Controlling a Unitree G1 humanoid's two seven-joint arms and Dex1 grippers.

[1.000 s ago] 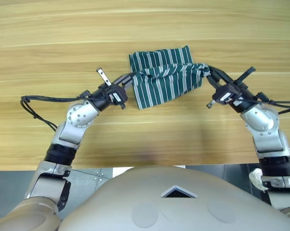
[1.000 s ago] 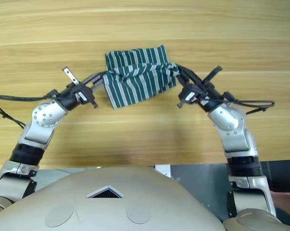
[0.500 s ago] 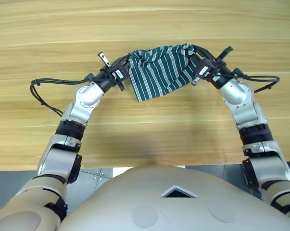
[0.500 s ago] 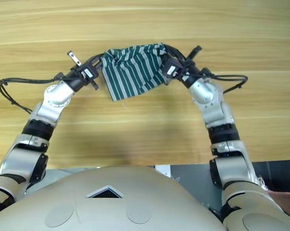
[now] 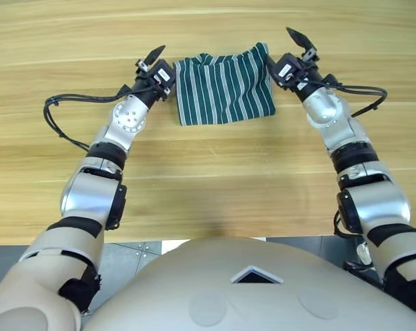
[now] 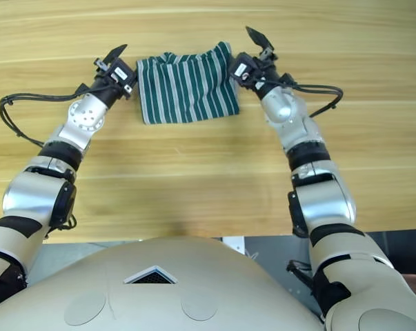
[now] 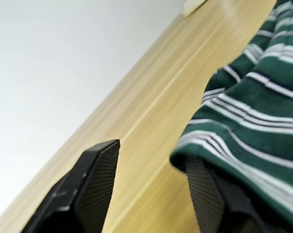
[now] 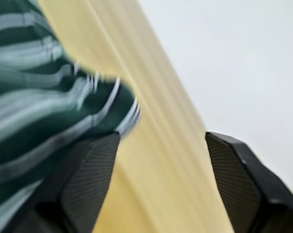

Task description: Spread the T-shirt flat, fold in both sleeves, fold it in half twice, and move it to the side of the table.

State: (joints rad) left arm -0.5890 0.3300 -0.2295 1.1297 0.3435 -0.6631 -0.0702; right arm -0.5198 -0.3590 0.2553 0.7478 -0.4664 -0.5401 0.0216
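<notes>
Wooden surface (image 5: 208, 179) holds the folded green-striped T-shirt (image 5: 225, 89) flat, toward its far side, while the left jaws and right jaws stand spread wide beside its two far corners.

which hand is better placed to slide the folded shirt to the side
Marginally left. Left hand and right hand both sit open at the T-shirt's far corners, but fabric overlaps the left's finger.

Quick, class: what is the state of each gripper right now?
Left gripper: open, holding nothing, one finger at the striped T-shirt's edge.
Right gripper: open, holding nothing, beside the T-shirt's other edge.
</notes>
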